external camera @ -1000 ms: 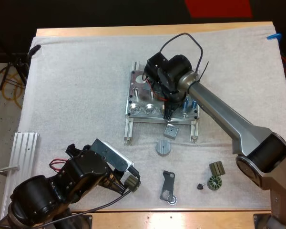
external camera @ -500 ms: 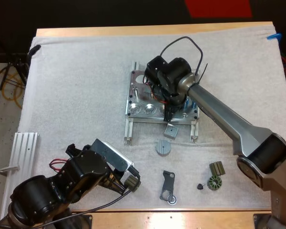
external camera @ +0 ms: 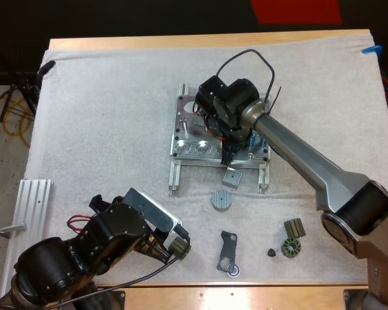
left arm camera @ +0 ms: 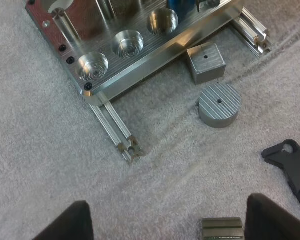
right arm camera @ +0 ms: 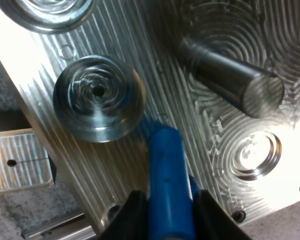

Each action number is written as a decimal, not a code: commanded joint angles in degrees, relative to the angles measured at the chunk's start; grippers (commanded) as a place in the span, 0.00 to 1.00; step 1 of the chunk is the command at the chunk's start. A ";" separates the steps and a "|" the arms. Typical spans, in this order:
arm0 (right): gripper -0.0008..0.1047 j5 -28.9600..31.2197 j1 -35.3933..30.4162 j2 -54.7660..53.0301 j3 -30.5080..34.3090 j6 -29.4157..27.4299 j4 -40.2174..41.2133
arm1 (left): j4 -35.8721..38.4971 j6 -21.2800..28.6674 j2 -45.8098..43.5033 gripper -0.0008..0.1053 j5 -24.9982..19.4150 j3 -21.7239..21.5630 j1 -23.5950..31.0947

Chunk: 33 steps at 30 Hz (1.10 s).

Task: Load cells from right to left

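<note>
1. Mat (external camera: 103, 116): white cloth over most of the wooden table, and everything below lies on it.
2. Metal fixture (external camera: 187, 123) sits near the middle of the mat. From my left wrist view I see its ribbed front edge (left arm camera: 140, 55) with three empty round pockets (left arm camera: 129, 44) in a row.
3. Ribbed aluminium rail (external camera: 32, 206) lies at the mat's left edge, well apart from the fixture.
4. Right gripper (external camera: 229, 154) hangs over the fixture's front right part. Its fingers (right arm camera: 132, 215) pinch a blue cylinder (right arm camera: 165, 170) from both sides. The cylinder's far end lies at the rim of a round pocket (right arm camera: 97, 97); I cannot tell whether it touches.
5. Left gripper (external camera: 174, 248) is high over the mat's near side, its fingers (left arm camera: 70, 220) spread wide and pinching nothing. A small ribbed grey-green part (left arm camera: 221, 227) lies on the mat below them.
6. Round ribbed disc (external camera: 222, 199) lies in front of the fixture.
7. Square metal block (external camera: 231, 177) sits between the disc and the fixture's front edge.
8. Black bracket (external camera: 227, 252) lies nearer me than the disc.
9. Two small olive parts (external camera: 294, 227), one toothed like a gear (external camera: 290, 248), lie to the bracket's right.
</note>
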 commanded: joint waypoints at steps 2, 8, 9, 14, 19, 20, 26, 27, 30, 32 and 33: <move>0.11 0.22 -0.17 -0.02 0.34 -0.01 -3.38 | 0.24 0.00 0.02 0.60 -1.42 -0.22 -0.14; 0.11 1.28 -0.17 -0.02 0.34 -0.15 -4.30 | 0.24 0.00 0.02 0.60 -1.42 -0.22 -0.14; 0.11 1.29 -0.17 -0.02 0.34 -0.15 -4.44 | 0.24 0.00 0.02 0.60 -1.42 -0.22 -0.14; 0.11 3.80 -0.17 -0.02 0.34 -0.70 -6.03 | 0.24 0.00 0.02 0.60 -1.42 -0.22 -0.14; 0.11 4.61 -0.17 -0.02 0.34 -2.65 -5.99 | 0.24 0.00 0.02 0.60 -1.42 -0.22 -0.14; 0.11 5.52 -0.17 -0.02 0.34 -2.80 -5.99 | 0.24 0.00 0.02 0.60 -1.42 -0.22 -0.14; 0.11 7.29 -0.17 -0.02 0.34 -2.83 -5.99 | 0.24 0.00 0.02 0.60 -1.42 -0.22 -0.14; 0.11 7.50 -0.17 -0.02 0.34 -2.83 -5.99 | 0.24 0.00 0.02 0.60 -1.42 -0.22 -0.14; 0.11 8.92 -0.17 -0.02 0.34 -2.83 -5.99 | 0.24 0.00 0.02 0.60 -1.42 -0.22 -0.14; 0.11 9.30 -0.17 -0.02 0.34 -2.83 -5.99 | 0.24 0.00 0.02 0.60 -1.42 -0.22 -0.14; 0.11 9.30 -0.17 -0.02 0.34 -2.83 -5.99 | 0.24 0.00 0.02 0.60 -1.42 -0.22 -0.14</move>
